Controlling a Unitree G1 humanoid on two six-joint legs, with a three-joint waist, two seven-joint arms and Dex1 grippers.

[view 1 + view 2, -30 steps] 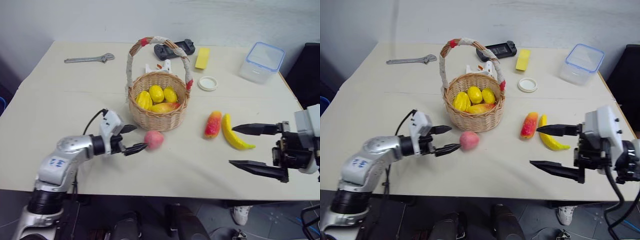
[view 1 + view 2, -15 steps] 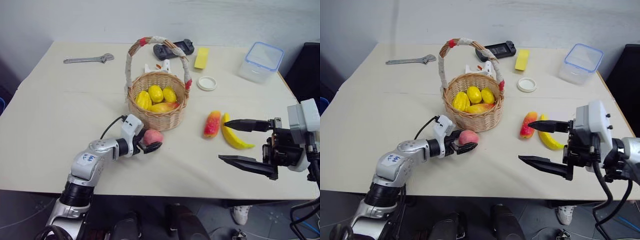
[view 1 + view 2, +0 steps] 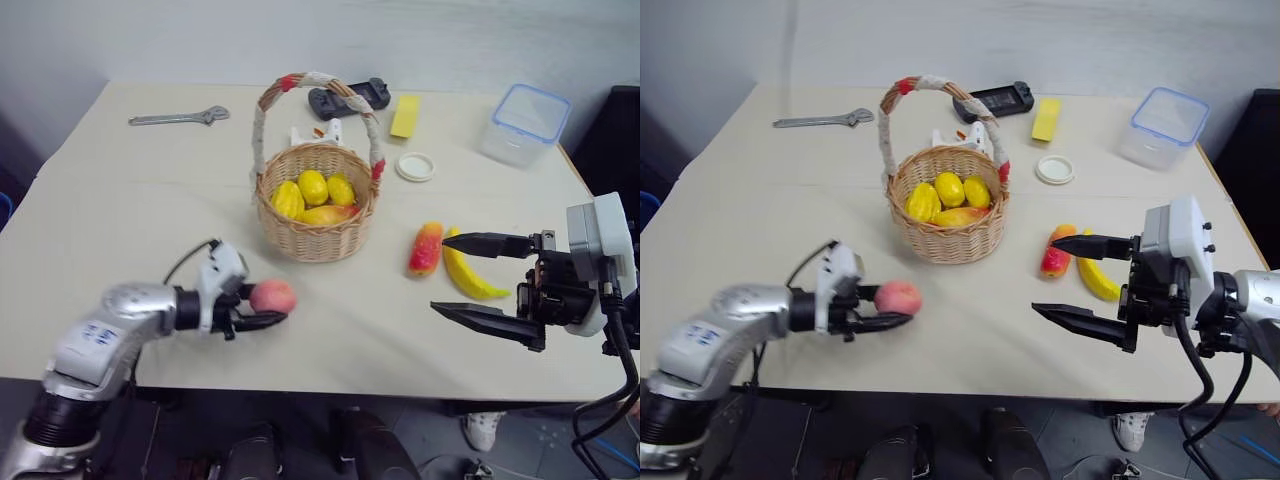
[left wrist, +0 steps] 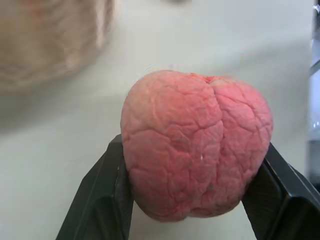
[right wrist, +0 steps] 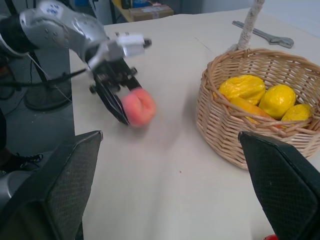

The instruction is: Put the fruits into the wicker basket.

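Note:
My left gripper [image 3: 270, 304] is shut on the round pink-red peach [image 3: 273, 296] and holds it just above the table, in front and to the left of the wicker basket [image 3: 315, 238]. In the left wrist view both black fingers [image 4: 97, 200] press the sides of the peach [image 4: 195, 145]. Several yellow fruits [image 3: 313, 187] lie inside the basket. To the basket's right, a red-orange mango [image 3: 425, 248] and a yellow banana [image 3: 468, 270] rest side by side on the table. My right gripper [image 3: 440, 273] hangs open above the table beside the banana, holding nothing.
Along the table's far side lie a wrench [image 3: 180, 118], a black game controller [image 3: 348, 97], a flat yellow block [image 3: 405, 115], a white lid [image 3: 415, 166] and a clear blue-rimmed box [image 3: 523, 122]. A small white object [image 3: 320, 133] sits behind the basket.
The left gripper reached the peach, closed on it, then drew back left and lifted it off the table. The right gripper stayed open, nearly still.

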